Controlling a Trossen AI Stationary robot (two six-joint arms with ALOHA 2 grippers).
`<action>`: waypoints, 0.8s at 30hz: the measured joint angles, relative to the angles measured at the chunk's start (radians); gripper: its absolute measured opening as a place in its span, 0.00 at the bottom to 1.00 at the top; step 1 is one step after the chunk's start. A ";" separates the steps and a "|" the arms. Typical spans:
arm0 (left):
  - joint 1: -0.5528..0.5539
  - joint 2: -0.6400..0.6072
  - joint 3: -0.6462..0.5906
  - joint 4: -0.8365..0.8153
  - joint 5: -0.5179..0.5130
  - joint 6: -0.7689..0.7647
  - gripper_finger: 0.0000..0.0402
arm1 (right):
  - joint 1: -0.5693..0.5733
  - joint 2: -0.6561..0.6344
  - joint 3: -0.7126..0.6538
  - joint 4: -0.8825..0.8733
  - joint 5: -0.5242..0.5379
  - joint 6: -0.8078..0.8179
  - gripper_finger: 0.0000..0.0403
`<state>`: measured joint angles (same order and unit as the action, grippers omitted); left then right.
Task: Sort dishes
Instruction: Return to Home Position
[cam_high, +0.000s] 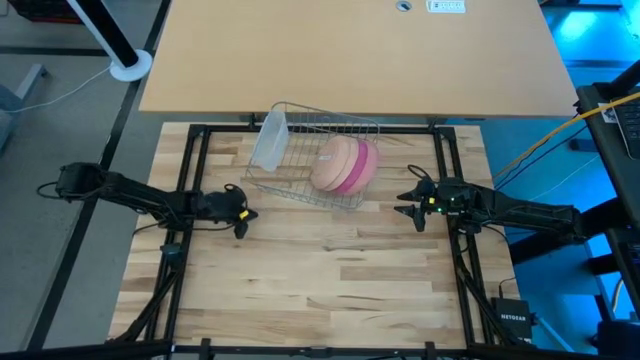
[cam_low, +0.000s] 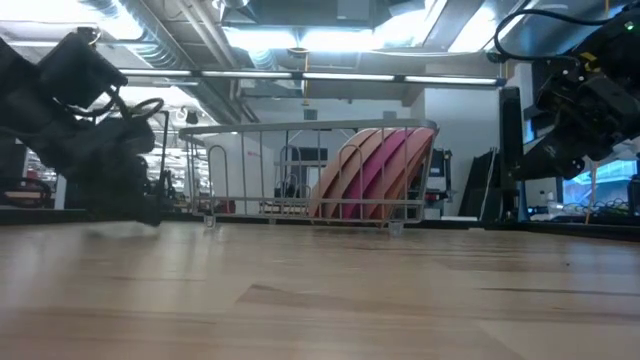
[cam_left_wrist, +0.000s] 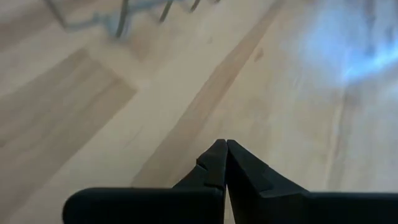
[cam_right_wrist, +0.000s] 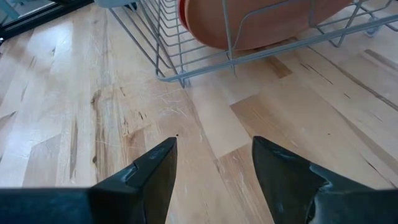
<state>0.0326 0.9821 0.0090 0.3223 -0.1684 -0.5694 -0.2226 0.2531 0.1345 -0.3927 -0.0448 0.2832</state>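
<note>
The dishes stand on edge, packed together in the silver wire rack at the far middle of the wooden worktop. In the low view they lean as a stack, their tops tipped toward the right arm's side. From above, the pale peach-pink plate faces up on the stack. The magenta plate shows as a crescent behind it on the right arm's side. The right wrist view shows the tan-brown plate through the rack wires, on the side of the stack nearest that arm. A translucent tumbler lies tilted at the rack's end on the left arm's side, apart from the plates.

The left gripper hangs over bare wood, near the rack's front corner on its own side, its fingers pressed together with nothing between them. The right gripper hovers just beside the rack's other end, close to the plates. Its fingers are about half open and hold nothing, and only bare boards show between them.
</note>
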 joint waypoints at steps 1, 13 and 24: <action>0.000 0.000 0.000 -0.020 0.000 0.000 0.00 | 0.000 0.000 0.000 0.000 0.000 0.000 0.53; 0.000 -0.001 0.000 -0.073 0.000 0.000 0.00 | 0.000 0.000 0.000 0.000 0.000 0.000 0.53; 0.000 0.000 0.000 -0.076 0.000 0.000 0.00 | 0.000 0.000 0.000 0.000 0.000 0.000 0.53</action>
<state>0.0326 0.9817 0.0093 0.2462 -0.1684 -0.5693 -0.2226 0.2531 0.1345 -0.3927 -0.0448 0.2832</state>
